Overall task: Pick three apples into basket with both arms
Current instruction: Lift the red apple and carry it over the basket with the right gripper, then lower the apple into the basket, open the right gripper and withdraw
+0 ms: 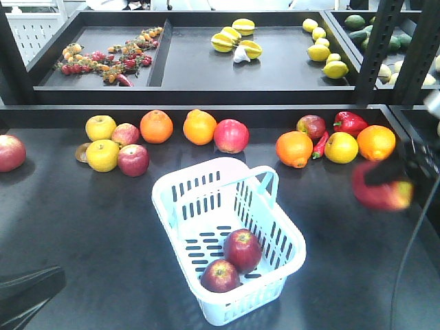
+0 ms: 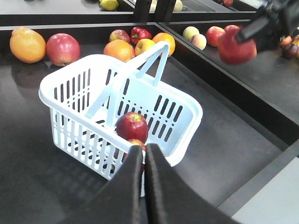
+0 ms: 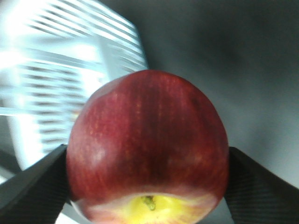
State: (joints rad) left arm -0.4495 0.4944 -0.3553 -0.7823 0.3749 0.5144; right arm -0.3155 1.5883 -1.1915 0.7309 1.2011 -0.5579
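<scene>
The third apple (image 1: 380, 191) sat clamped in the right gripper (image 3: 148, 186), right of the basket (image 1: 180, 184); the left gripper (image 2: 144, 161) was closed, empty.

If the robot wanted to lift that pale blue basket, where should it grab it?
Probably by the raised hoop handle, which stands upright above the basket, coming straight down and closing across the thin bar. It is the only slim part with free space beneath, and the rim is broad. Two apples already lie inside, so a middle grip should keep it level.

Black wedge-shaped left gripper (image 2: 144, 161) fingers, matte-textured.
</scene>
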